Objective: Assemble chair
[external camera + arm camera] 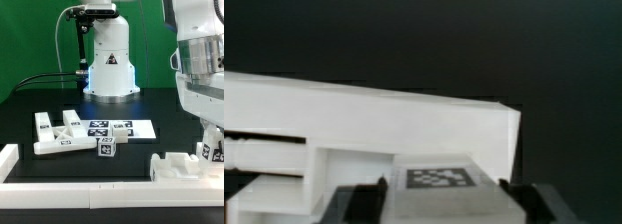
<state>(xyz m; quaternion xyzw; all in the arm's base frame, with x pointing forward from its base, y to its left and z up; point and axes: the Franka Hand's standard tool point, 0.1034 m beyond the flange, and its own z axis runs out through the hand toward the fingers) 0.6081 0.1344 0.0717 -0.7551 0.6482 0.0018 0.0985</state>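
My gripper (210, 152) is low at the exterior view's right, over a large white notched chair piece (185, 166) lying by the front rail. In the wrist view the two dark fingers (359, 202) stand on either side of a separate tagged white block, and my gripper (441, 198) looks closed against its sides. More white chair parts (60, 135) lie grouped at the exterior view's left, with a small tagged cube (106, 147) beside them.
The marker board (118, 127) lies flat in the middle. The robot base (108, 60) stands behind it. A low white border rail (90, 186) runs along the front and the left (8, 155).
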